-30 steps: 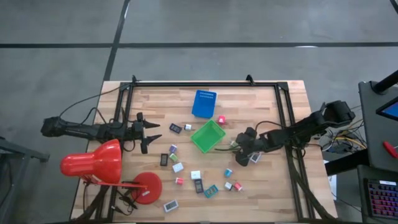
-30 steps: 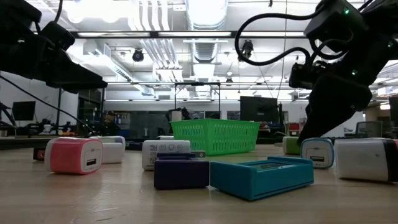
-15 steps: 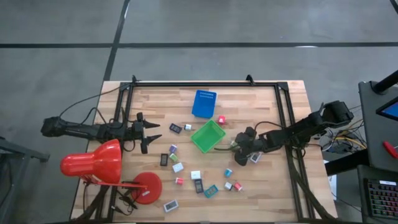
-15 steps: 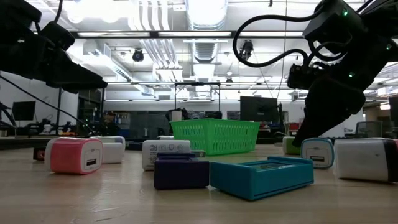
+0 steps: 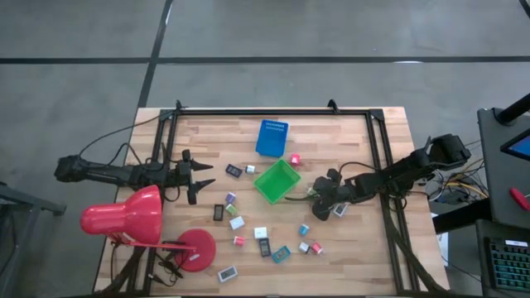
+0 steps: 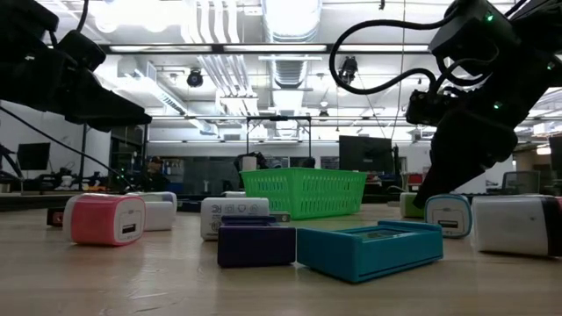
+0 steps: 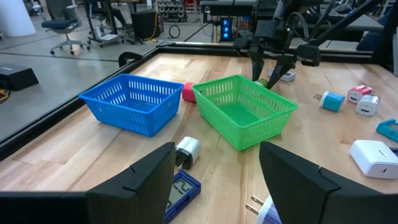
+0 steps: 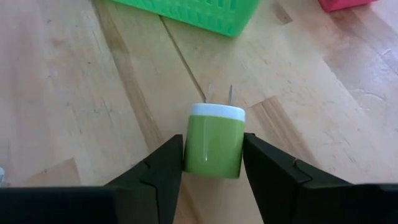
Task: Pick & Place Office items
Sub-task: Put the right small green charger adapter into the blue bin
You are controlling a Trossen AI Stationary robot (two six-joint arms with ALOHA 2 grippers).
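Fig.: Right gripper (image 8: 213, 163) closed on a green plug cube (image 8: 214, 144), beside the green tray (image 5: 277, 181).

The cube sits btwn the two right fingers (image 8: 157, 174), both pads touching its sides; white face w/ two prongs points away from the wrist, toward the tray wall (seen in right wrist view). Cube rests on the table (image 5: 348, 141), near the tray's right corner, not in it. Left gripper (image 5: 201, 175) waits w/ fingers spread, holding nothing, at the table's left side, near the red lamp (image 5: 124, 217). Blue tray (image 5: 272, 137) lies just past the green one, toward the far edge. Other small items (image 5: 261, 233) scatter across the near half; bare wood is open on the far right and far left.
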